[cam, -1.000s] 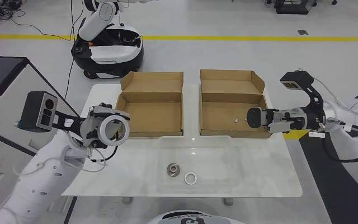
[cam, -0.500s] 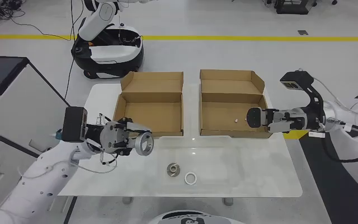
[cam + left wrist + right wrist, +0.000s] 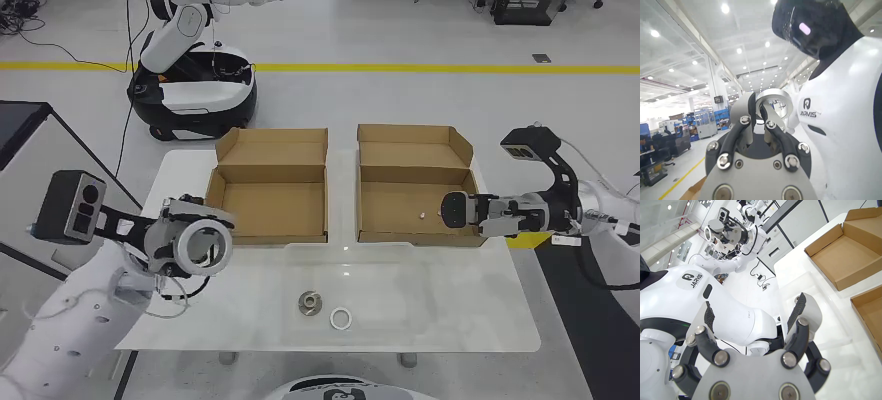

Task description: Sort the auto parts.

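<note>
My left gripper (image 3: 183,228) hovers over the table's left edge, in front of the left cardboard box (image 3: 268,205), and is shut on the rim of a large silver ring (image 3: 224,250). In the left wrist view one finger sits inside the silver ring (image 3: 772,93) and the other outside, with the left gripper (image 3: 758,108) pinching the rim. My right gripper (image 3: 450,212) stands open over the front right corner of the right cardboard box (image 3: 400,195); the right gripper (image 3: 754,307) holds nothing. A grey metal part (image 3: 311,302) and a white ring (image 3: 341,319) lie in the clear tray (image 3: 400,300).
A small pale piece (image 3: 423,213) lies on the right box's floor. Both boxes stand side by side at the back with their flaps up. The clear tray (image 3: 819,306) takes up the front middle of the white table (image 3: 480,310).
Half a second ago the left gripper had swung the ring toward the table's middle and turned it on edge; now it is back at the left with the ring facing up. The right arm kept still.
</note>
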Motion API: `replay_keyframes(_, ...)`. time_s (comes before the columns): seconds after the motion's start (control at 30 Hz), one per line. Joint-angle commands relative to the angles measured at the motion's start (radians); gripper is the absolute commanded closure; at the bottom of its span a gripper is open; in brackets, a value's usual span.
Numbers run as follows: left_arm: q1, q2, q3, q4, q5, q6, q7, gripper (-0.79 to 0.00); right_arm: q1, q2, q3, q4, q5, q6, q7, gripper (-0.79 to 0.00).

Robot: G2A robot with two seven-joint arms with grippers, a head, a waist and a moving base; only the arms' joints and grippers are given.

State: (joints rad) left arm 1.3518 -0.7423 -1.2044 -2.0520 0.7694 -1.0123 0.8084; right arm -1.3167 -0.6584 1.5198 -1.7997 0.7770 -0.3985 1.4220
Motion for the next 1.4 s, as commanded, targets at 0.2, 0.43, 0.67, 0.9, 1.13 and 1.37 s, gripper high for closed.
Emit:
replay_keyframes(0.2,0.018,-0.024,-0.023,0.027,0.082,0.000,0.000,0.000,0.000,0.000,0.000,0.000,0.000,0.000,0.000,-0.785)
replay_keyframes(0.43,0.027,-0.020,-0.016,0.050,0.126,0.000,0.000,0.000,0.000,0.000,0.000,0.000,0.000,0.000,0.000,-0.785)
replay_keyframes(0.67,0.027,-0.020,-0.016,0.050,0.126,0.000,0.000,0.000,0.000,0.000,0.000,0.000,0.000,0.000,0.000,-0.785)
replay_keyframes(0.9,0.029,-0.026,-0.023,0.045,0.079,0.062,-0.063,0.000,0.000,0.000,0.000,0.000,0.000,0.000,0.000,-0.785)
replay_keyframes(1.13,-0.024,-0.031,-0.038,0.097,-0.048,0.127,-0.297,0.000,0.000,0.000,0.000,0.000,0.000,0.000,0.000,-0.785)
replay_keyframes(1.37,-0.087,-0.027,-0.012,0.168,-0.126,0.247,-0.751,0.000,0.000,0.000,0.000,0.000,0.000,0.000,0.000,-0.785)
